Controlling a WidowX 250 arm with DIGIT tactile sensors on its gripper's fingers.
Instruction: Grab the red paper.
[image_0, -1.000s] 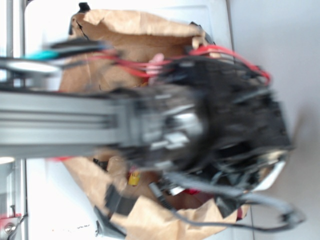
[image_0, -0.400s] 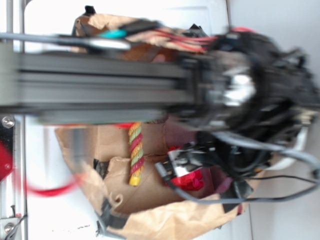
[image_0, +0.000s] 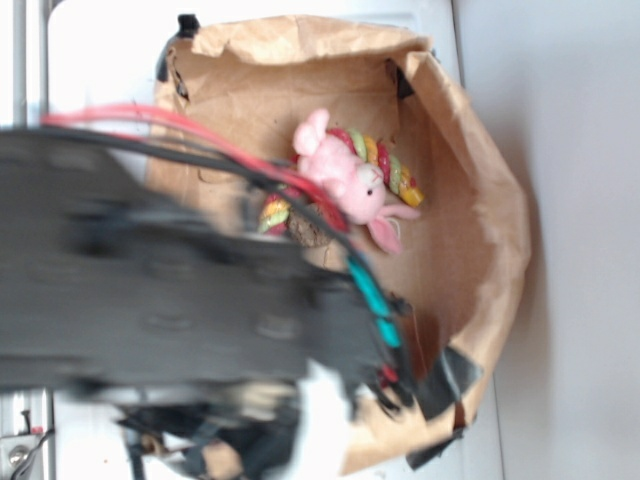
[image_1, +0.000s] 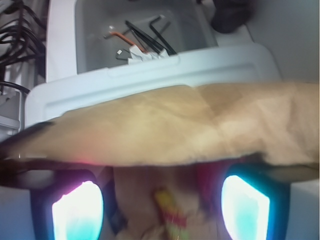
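- The arm (image_0: 150, 300) is a blurred dark mass filling the left and lower part of the exterior view, with red and black cables (image_0: 200, 140) running along its top.
- A brown paper bag (image_0: 480, 200) lies open on a white surface, its torn rim curling round on the right.
- In the wrist view the bag's rim (image_1: 165, 125) crosses the middle, with a white bin (image_1: 150, 65) holding black tools beyond it.
- A pink plush (image_0: 345, 178) lies inside the bag at centre, on top of a striped rope (image_0: 390, 165).
- The gripper (image_1: 160, 207) shows two glowing fingers (image_1: 77, 212) at the lower left and right of the wrist view, spread wide, with nothing between them but the bag's interior, a blurred bit of rope and a dark red patch beside the right finger.
- The red paper cannot be found in the exterior view; only a small red patch shows near the arm's tip, too blurred to name.
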